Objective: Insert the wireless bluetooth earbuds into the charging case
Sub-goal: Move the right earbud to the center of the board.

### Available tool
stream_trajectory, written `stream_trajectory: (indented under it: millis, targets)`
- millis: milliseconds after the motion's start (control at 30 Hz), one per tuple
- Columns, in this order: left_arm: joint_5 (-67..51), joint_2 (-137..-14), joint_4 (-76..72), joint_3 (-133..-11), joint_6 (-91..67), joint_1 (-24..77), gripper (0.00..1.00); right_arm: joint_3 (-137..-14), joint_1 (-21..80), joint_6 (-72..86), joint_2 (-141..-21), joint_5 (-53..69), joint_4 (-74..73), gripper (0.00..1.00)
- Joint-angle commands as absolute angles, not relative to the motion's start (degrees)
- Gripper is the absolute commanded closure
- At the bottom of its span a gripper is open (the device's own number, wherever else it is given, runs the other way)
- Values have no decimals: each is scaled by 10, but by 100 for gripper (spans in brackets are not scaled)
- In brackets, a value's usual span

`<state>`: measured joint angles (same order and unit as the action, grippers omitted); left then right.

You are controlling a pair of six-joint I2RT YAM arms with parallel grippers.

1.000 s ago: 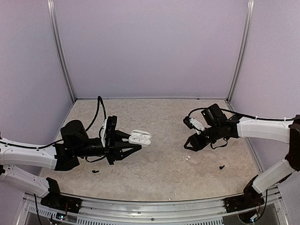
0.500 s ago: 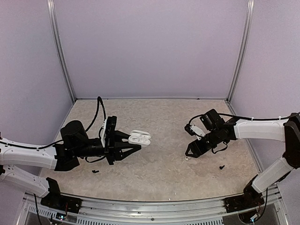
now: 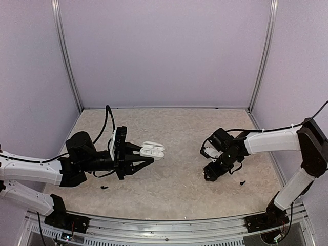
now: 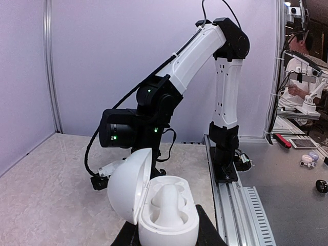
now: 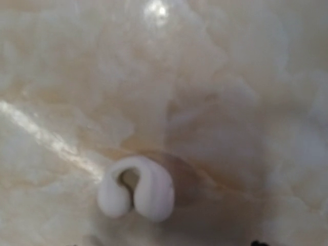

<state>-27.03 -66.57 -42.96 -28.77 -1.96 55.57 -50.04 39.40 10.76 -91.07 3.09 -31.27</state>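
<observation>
In the overhead view, your left gripper [image 3: 147, 155] is left of centre, closed on the charging case [image 3: 155, 150] and holding it above the table [image 3: 174, 125]. The case's lid [image 3: 149, 145] is swung open. At the right of centre, your right gripper [image 3: 211, 173] is down at the table surface, pointing toward the lower left. It is too small and dark here for you to tell how wide its jaws stand. A small black bit [image 3: 242, 182] lies on the table just to the lower right of that gripper. Another black piece [image 3: 104, 187] lies at the lower left, below your left arm.

In the left wrist view, the case fills the lower centre, pinched from both sides by the dark fingers at the bottom edge. The lid stands up on the left and the base faces you. A rounded white form sits in the hollow of the base. You cannot tell whether it is an earbud or part of the case's moulding. Behind the case, the right arm [image 4: 200, 56] bends down to the table.

In the right wrist view, one white earbud [image 5: 137, 196] lies on the marbled table, low and left of centre, blurred by closeness. Nothing touches it. Only dark slivers show at the bottom edge, so you cannot tell the jaws' spread here either.
</observation>
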Motion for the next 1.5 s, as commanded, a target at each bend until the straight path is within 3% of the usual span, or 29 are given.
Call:
stream_trajectory:
  millis: [0,700,1133,1467]
  targets:
    - [-282,-664,-454,-283,-22,551,87,-515,404,122,-934,-5,-323,27]
    - [-284,-664,-450,-288,-23,546,87,-567,403,120,-1012,-43,-251,23]
    - [-287,-663,-451,-286,-27,545,87,-577,369,81,-932,107,-223,25]
    - [-287,-659,-450,-285,-26,545,87,-557,348,44,-930,120,-270,28]
